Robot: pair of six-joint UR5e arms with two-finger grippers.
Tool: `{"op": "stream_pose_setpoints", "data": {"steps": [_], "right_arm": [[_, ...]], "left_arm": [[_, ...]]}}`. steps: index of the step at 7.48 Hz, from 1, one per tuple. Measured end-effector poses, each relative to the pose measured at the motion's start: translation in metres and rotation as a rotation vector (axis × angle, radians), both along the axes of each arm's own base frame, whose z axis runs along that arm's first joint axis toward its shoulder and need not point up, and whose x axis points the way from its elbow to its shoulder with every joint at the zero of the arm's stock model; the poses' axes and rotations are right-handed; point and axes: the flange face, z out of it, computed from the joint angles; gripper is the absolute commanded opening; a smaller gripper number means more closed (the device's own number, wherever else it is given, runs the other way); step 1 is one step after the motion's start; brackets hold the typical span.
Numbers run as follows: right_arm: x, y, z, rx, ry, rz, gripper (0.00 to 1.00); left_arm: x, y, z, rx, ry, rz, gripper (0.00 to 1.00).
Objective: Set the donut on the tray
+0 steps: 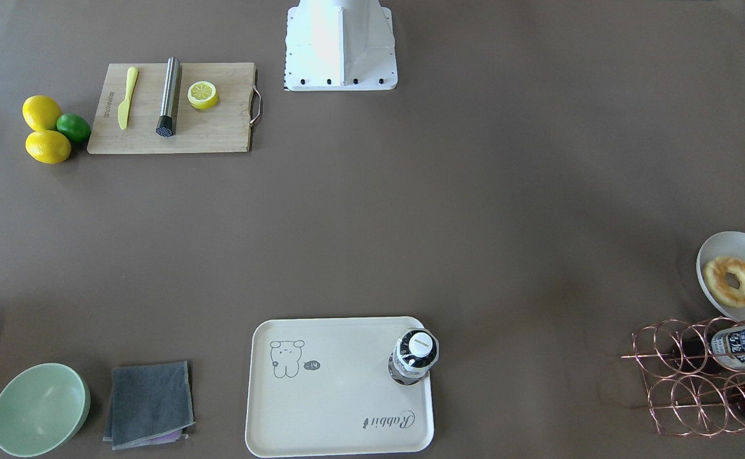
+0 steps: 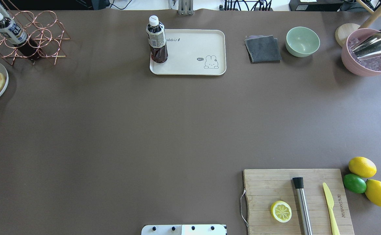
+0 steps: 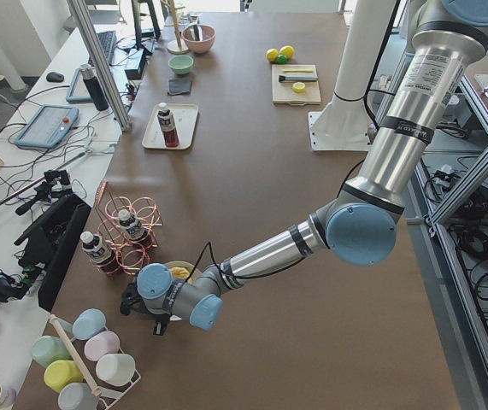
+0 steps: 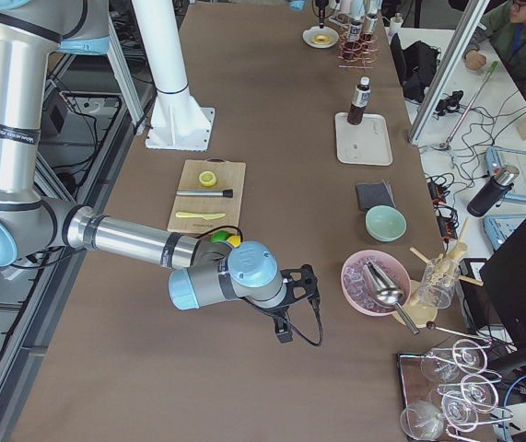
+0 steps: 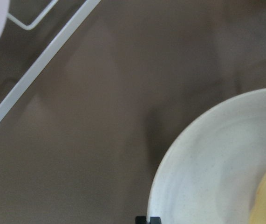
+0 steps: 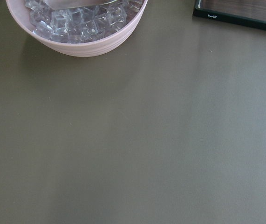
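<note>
Donut (image 1: 733, 281) task, starting at the left gripper (image 3: 130, 305): how does it stand?

It hangs low at the table's far left end, just beside the round white plate (image 1: 717, 245). Only the side view shows it, but its jaws are almost together. Its wrist camera looks down on the plate's rim, with a sliver of the donut at the lower right.

And the donut itself?

It lies flat on that plate, with nothing gripping it. A copper wire rack (image 1: 685, 382) holding bottles stands just beside the plate.

Where is the tray (image 1: 340, 395)?

It is well apart from the plate, at the middle of the table's far edge from the robot. A dark bottle (image 1: 414, 357) stands upright in one corner of it; the bear drawing is at the other end.

The right gripper (image 4: 304, 281)?

It is at the opposite end of the table, near the pink bowl of ice (image 4: 373, 281). Again only a side view shows it, but its jaws are open.
</note>
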Motion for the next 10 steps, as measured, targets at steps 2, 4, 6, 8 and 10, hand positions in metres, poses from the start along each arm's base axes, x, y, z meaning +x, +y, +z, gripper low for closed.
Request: {"op": "stream_pose_setpoints", "data": {"steps": [2, 4, 6, 8, 10], "right_arm": [[0.0, 0.0, 0.0, 0.0, 0.0, 0.0, 1.0], [0.0, 0.0, -0.001, 0.001, 0.0, 0.0, 1.0], [0.0, 0.0, 0.0, -0.001, 0.0, 0.001, 1.0], [0.0, 0.0, -0.003, -0.011, -0.005, 0.014, 1.0], [-0.005, -0.006, -0.03, -0.037, -0.035, 0.069, 1.0]], "left_arm": [[-0.013, 0.003, -0.003, 0.001, 0.039, -0.006, 0.0], [-0.031, 0.024, -0.009, 0.03, 0.091, -0.004, 0.0], [-0.044, 0.07, -0.021, 0.055, 0.151, 0.002, 0.0], [-0.047, 0.098, -0.055, 0.052, 0.196, -0.004, 0.0], [-0.041, 0.09, -0.117, 0.04, 0.24, -0.071, 0.0]]}}
